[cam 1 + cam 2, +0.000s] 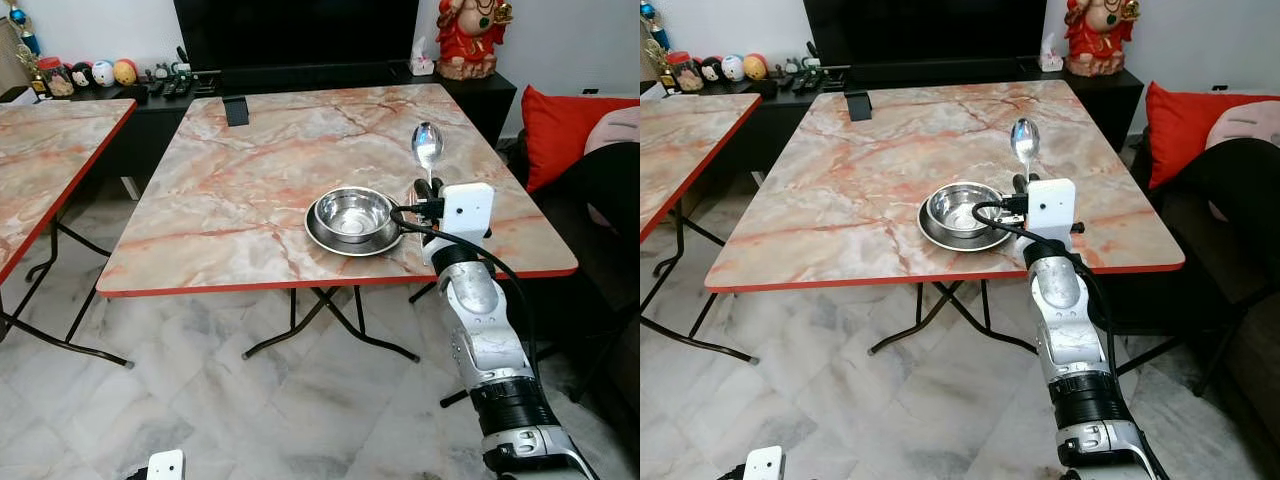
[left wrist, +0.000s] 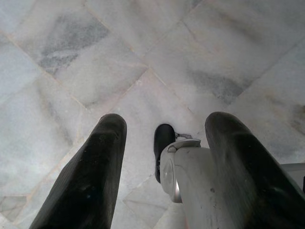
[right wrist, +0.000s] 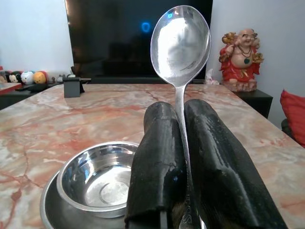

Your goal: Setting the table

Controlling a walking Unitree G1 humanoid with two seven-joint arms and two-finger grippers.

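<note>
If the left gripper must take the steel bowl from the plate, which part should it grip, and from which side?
Probably the rim of the steel bowl, on its left side, fingers coming from above, one inside and one outside. The bowl sits open side up in the steel plate, so its wall is low. The right gripper, holding the spoon, occupies the right side.

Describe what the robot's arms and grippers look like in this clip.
The right arm is silver metal with a black band near its base, a white box at the wrist and a black cable looping along it. The right gripper and left gripper each have two long, rounded black fingers.
</note>
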